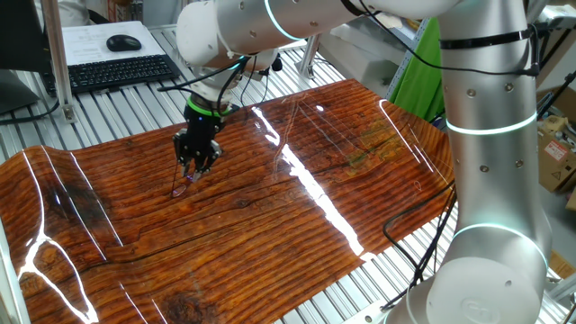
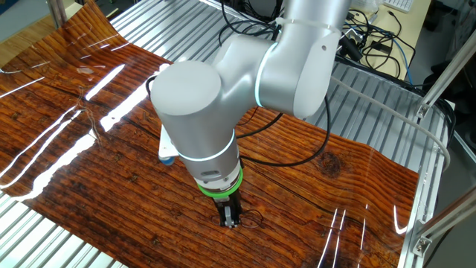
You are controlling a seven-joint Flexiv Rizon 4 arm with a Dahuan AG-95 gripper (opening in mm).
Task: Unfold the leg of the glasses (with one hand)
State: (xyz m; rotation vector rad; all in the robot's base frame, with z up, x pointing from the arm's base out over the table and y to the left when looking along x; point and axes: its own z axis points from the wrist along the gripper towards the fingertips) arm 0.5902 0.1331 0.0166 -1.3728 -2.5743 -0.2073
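gripper (image 1: 192, 171) pointing down over wood-grain sheet (image 1: 270, 234) | fingertips sitting at the glasses (image 1: 189, 179) | grip state: cannot tell

Light: bright, even, from overhead.
Glare: long white streaks on the glossy wood-grain sheet (image 1: 270, 225) in both views.
Shadows: faint, soft under the arm (image 2: 223, 112).
Focus: sharp; fine wires hard to resolve.

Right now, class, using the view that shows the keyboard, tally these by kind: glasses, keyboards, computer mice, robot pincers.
Glasses: 1
Keyboard: 1
Mouse: 1
Pincer: 1
Total: 4
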